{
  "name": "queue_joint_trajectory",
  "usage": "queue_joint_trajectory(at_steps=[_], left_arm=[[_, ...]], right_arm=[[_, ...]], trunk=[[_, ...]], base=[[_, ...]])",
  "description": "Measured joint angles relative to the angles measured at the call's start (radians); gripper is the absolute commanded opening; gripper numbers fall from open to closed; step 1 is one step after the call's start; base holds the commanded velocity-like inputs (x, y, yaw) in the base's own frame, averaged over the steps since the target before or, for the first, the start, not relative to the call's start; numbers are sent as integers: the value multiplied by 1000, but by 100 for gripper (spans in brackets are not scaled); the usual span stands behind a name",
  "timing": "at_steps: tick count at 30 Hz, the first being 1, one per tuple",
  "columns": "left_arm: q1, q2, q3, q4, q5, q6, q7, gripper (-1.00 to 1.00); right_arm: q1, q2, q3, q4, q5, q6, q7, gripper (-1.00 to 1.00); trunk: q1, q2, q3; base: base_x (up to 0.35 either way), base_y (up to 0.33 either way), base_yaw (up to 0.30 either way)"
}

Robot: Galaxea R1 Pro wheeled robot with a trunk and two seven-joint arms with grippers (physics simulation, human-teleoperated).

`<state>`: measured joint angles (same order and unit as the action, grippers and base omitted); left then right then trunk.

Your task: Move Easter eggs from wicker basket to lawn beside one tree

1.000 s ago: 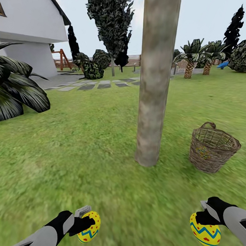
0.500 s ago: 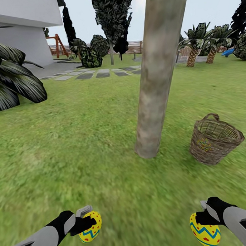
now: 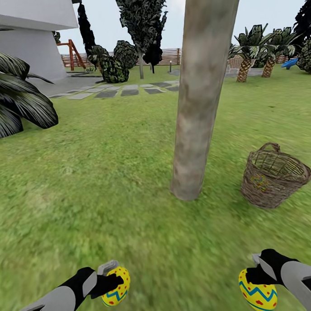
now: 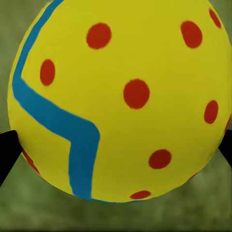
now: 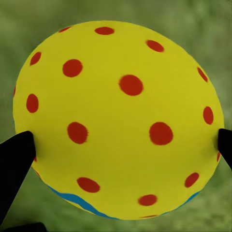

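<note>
both grippers hold an egg low in the head view; the left gripper (image 3: 111, 280) is clamped on a yellow easter egg (image 3: 117, 286) with red dots and a blue zigzag, held above the lawn (image 3: 98, 185); the right gripper (image 3: 256, 274) is clamped on a second egg (image 3: 258, 296) of the same pattern, also held off the grass; ahead of them the tree (image 3: 196, 104) rises as a thick grey-brown trunk from the grass, and the wicker basket (image 3: 273, 175) stands upright on the lawn near it, on the robot's right of the trunk; a speckled, coloured shape shows through its weave, too unclear to name; farther back lie grey stepping stones (image 3: 121, 91), a white house (image 3: 30, 41) on the left, a broad-leaved plant (image 3: 15, 96), dark narrow trees (image 3: 143, 25), small palms (image 3: 255, 47) and a slatted fence (image 3: 169, 56).

left wrist view: the egg (image 4: 118, 99) sits large in the middle, blue band bending down one side, with a dark fingertip (image 4: 7, 152) pressed against it at each edge and blurred grass behind.

right wrist view: the second egg (image 5: 118, 121) shows mostly red dots with a thin blue line at its edge; black fingertips (image 5: 17, 164) touch it on both sides, with green grass behind.
</note>
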<state>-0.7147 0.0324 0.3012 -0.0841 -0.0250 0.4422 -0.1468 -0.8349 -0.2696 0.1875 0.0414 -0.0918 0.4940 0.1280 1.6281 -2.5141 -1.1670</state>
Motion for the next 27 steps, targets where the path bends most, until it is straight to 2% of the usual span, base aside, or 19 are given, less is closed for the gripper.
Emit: queue_joint_trajectory(at_steps=[6,11,27], left_arm=[[0,-4,0,6,0,-2,0,-100],[0,-12,0,6,0,-2,3,-100],[0,-13,0,6,-2,-2,2,-100]], right_arm=[[0,6,0,0,-1,0,0,-100],[0,6,0,0,-1,0,0,-100],[0,6,0,0,-1,0,0,-100]], trunk=[[0,0,0],[2,-1,-19],[10,-5,-81]], base=[[1,0,0],[0,0,0],[0,0,0]])
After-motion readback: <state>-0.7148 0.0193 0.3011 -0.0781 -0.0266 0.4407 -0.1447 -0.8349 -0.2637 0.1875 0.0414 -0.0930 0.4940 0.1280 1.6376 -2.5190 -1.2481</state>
